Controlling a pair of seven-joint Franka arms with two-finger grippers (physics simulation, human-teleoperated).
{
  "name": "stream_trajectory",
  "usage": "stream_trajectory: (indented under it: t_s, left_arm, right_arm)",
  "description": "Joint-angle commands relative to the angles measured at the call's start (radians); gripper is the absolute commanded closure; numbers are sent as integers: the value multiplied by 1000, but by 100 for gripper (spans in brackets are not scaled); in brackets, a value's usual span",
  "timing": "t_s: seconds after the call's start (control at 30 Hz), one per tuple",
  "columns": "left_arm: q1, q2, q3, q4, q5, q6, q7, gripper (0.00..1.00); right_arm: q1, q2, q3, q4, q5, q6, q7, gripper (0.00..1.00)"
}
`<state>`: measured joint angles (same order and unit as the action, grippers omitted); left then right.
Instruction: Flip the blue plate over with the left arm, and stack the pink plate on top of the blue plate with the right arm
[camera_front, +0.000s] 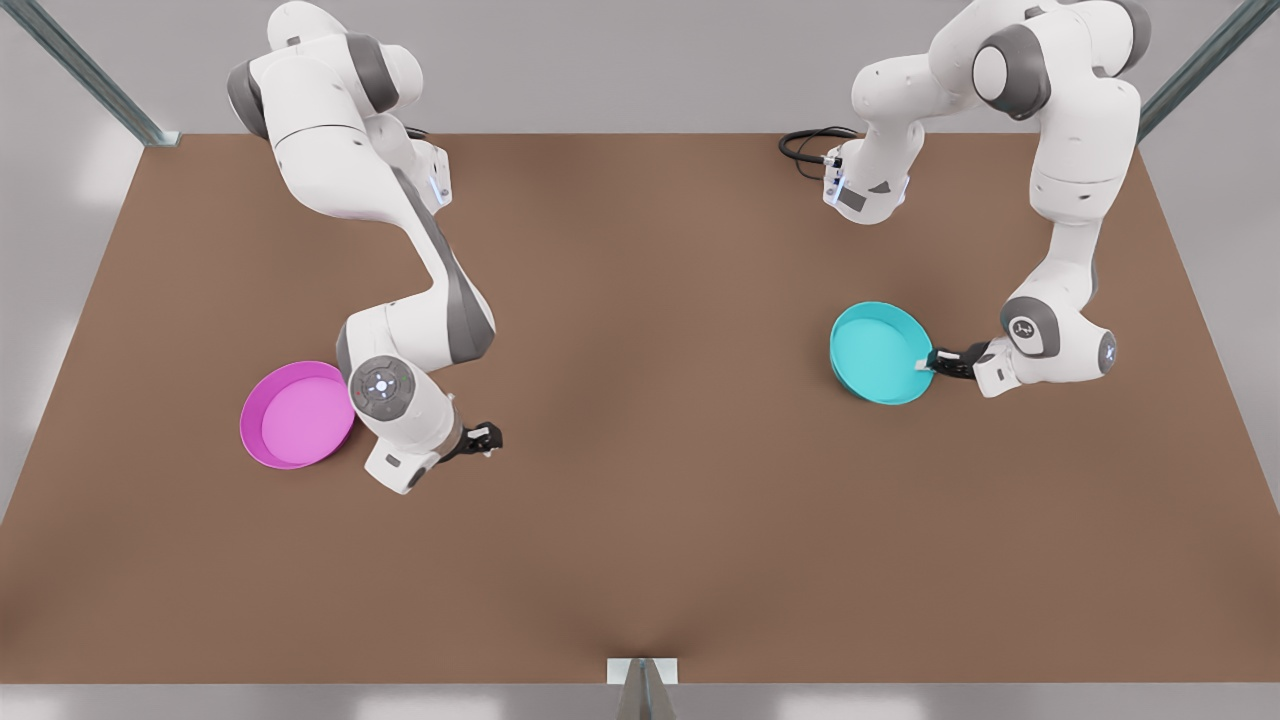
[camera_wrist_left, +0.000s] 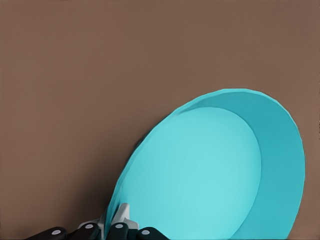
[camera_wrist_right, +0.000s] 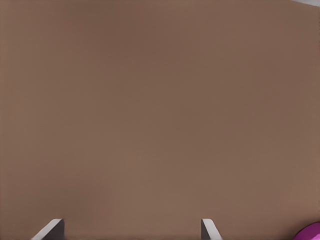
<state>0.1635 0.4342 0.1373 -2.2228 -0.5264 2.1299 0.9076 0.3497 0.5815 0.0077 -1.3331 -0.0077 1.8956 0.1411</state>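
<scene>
Brown tabletop (camera_front: 640, 520) carries both plates, well apart. Your left arm (camera_front: 1070, 180), by the front view's right edge, has its jaws (camera_front: 928, 364) clamped on the rim of the blue plate (camera_front: 878, 352), which lies nearly flat, tilted only slightly, hollow facing up. Being round, it has no long axis; watch the rim instead. Roll the wrist smoothly past vertical and lower before you release, so it doesn't slap down or roll off. The pink plate (camera_front: 297, 415) lies flat, hollow up, near the other edge; your right arm (camera_front: 400, 300) waits beside it, jaws (camera_front: 487, 439) spread open, empty
</scene>
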Motion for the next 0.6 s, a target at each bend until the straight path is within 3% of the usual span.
stream_trajectory:
  t_s: [0.0, 0.57]
  left_arm:
    - [-1, -2, -1, 0, -53, -4, 2, 79]
    - [-39, 3, -27, 164, -38, -16, -180, 79]
  right_arm:
    - [0, 0, 0, 0, 0, 0, 0, 0]
    - [3, 0, 0, 0, -2, 0, 0, 0]
